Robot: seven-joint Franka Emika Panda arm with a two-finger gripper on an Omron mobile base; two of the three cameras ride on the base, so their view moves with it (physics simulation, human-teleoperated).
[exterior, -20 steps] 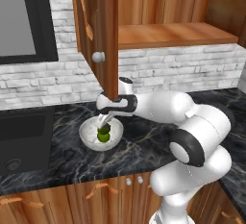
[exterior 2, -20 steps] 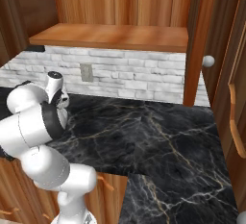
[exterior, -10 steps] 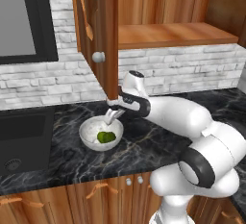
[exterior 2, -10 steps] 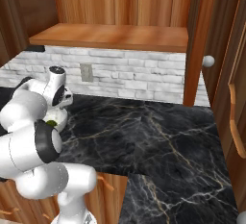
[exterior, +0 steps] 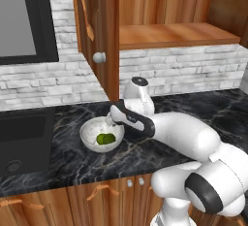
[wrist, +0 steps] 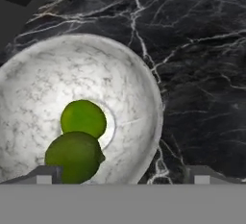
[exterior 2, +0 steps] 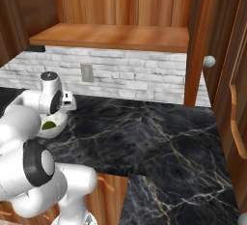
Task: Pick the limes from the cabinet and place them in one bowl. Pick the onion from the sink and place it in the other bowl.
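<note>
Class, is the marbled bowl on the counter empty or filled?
Filled: the marbled bowl holds two limes touching each other, seen in the hand view.

Below the gripper, the bowl looks like polished stone, grey-white with faint marbled veining and a soft sheen. The two limes inside it have smooth, slightly glossy green skin. Around the bowl, the counter is black marble with pale veins, glossy. Above the gripper, the cabinet door is reddish-brown grained wood with a shiny metal knob. Behind it, the wall is rough, matt pale brick.
</note>
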